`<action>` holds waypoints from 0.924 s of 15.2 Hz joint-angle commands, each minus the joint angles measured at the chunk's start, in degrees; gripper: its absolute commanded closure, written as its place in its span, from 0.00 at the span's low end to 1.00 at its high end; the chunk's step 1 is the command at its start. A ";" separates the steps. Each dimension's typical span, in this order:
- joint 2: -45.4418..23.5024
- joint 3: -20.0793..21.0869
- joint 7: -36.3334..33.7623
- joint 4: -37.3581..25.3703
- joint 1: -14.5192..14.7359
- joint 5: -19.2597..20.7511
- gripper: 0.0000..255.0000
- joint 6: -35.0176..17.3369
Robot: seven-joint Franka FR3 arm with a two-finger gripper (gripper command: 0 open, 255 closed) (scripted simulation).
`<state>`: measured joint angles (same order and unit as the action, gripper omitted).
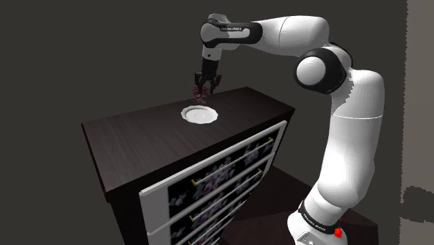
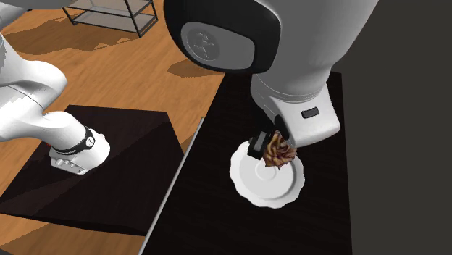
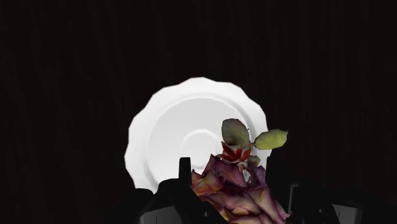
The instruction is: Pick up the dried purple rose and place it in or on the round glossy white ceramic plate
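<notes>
— Where is the rose (image 3: 235, 188)?

— It is up in the air, right over the plate (image 3: 165, 127). It hangs over the plate's rim, not over the middle. It does not touch the plate.

— What holds it?

— The black gripper (image 1: 206, 86). Its two fingers (image 3: 184, 170) are squeezed in on the rose, one on each side of the dark purple petals. The gap between them is just as wide as the flower.

— Which way does the rose point?

— Down at the plate. Its long way goes up and down, the same way as the fingers. The petals are up between the fingers. The red bit and the two green leaves (image 3: 270, 138) stick out at the low end, closest to the plate.

— What is in the plate?

— I see its bare white middle and its wavy rim. The rose is not in it yet.

— What is under the plate?

— A dark dresser (image 1: 139, 139). The plate sits flat on its top. Below the plate, on the dresser's front, are drawers (image 1: 222, 174) with flower pictures on them. I cannot see inside them.
</notes>
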<state>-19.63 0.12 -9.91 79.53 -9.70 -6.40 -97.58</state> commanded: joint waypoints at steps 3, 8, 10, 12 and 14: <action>-0.05 -0.02 0.43 2.95 -0.03 -0.07 1.00 -3.02; -0.24 0.00 0.81 6.52 0.02 -0.16 1.00 -6.76; -0.41 0.00 0.96 7.81 0.04 -0.20 1.00 -8.22; -0.63 0.01 1.11 9.03 0.05 -0.25 1.00 -9.65; -0.89 0.02 1.25 10.15 0.06 -0.30 1.00 -11.03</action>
<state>-20.36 0.17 -8.82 89.36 -9.57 -6.67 -108.08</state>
